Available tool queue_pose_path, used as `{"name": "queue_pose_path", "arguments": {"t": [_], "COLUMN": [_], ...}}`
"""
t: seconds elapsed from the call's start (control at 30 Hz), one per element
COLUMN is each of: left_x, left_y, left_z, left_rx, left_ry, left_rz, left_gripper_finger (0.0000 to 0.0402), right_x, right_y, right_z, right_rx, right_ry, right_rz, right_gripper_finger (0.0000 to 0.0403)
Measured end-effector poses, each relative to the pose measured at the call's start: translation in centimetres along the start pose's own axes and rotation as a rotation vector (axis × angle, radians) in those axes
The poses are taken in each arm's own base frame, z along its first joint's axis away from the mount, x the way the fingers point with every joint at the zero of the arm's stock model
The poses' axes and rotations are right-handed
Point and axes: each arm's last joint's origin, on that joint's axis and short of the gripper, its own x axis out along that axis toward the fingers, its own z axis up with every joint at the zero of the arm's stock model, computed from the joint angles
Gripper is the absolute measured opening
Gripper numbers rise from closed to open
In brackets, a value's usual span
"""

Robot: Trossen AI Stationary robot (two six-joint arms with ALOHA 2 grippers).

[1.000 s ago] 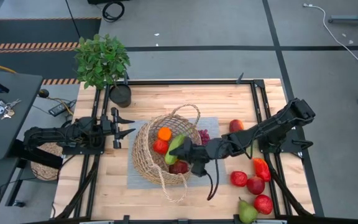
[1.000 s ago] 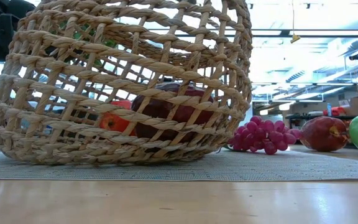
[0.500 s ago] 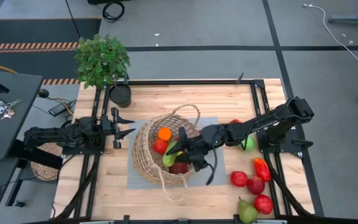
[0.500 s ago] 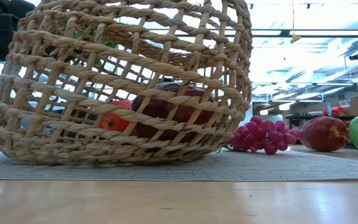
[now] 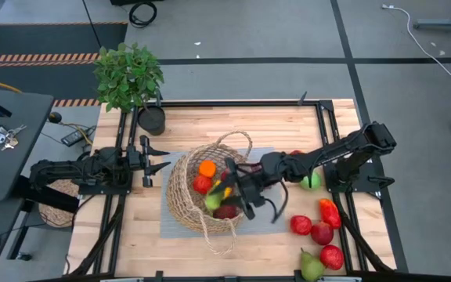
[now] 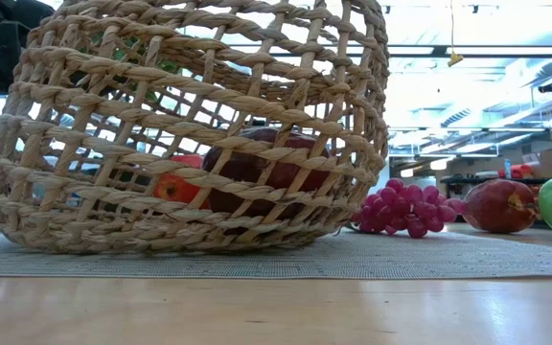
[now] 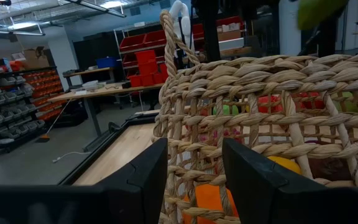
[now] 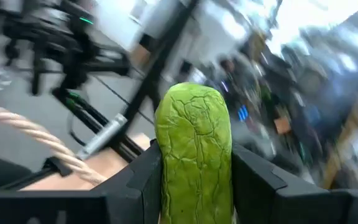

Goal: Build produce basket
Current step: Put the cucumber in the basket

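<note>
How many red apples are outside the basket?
4: three apples clustered near the table's right edge, a fourth mostly hidden behind the right arm. Others may be hidden.

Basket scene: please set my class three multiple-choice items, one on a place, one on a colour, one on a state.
1. The grapes lie: A on the floor; B on the mat beside the basket; C inside the basket.
2. The vegetable in the right hand is: A green; B orange; C purple.
3. The left hand is: A open, empty; B shut on a pear; C gripping a handle.

Answers: 1 B, they sit outside the weave; 2 A, green shows between its fingers; 3 A, its fingers stand apart, holding nothing.
</note>
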Motion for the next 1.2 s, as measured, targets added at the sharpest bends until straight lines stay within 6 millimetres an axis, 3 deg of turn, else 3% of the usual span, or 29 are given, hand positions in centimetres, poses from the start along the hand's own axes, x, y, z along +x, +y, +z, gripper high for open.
{"name": "queue_pose_path", "arguments": {"t": [0.27,0.4,0.6,0.8,0.93,1.2], "left_x": [0.0,0.0,0.0,0.0,0.0,0.1], "left_y": [0.0,0.0,0.0,0.0,0.0,0.0], "left_z": [0.0,0.0,0.0,-0.1,-0.1,-0.1], "left_rx": [0.0,0.0,0.0,0.001,0.002,0.001], "left_ry": [0.0,0.0,0.0,0.008,0.014,0.013], "left_rz": [0.0,0.0,0.0,-0.002,-0.004,-0.003], "left_gripper_finger": [0.016,0.016,0.016,0.016,0.016,0.016], "right_x": [-0.2,-0.5,-0.4,1.3,2.6,3.5], "right_y": [-1.2,-1.4,-2.6,-2.0,-1.2,-1.6], "right_z": [-1.9,-3.1,-3.3,-4.9,-6.8,-7.7], "right_rx": [0.38,0.463,0.555,0.563,0.557,0.541], "right_ry": [0.212,0.352,0.466,0.515,0.649,0.852], "right_rz": [-0.326,-0.394,-0.411,-0.366,-0.316,-0.257], "right_gripper_finger": [0.0158,0.0158,0.0158,0.0158,0.0158,0.0158]}}
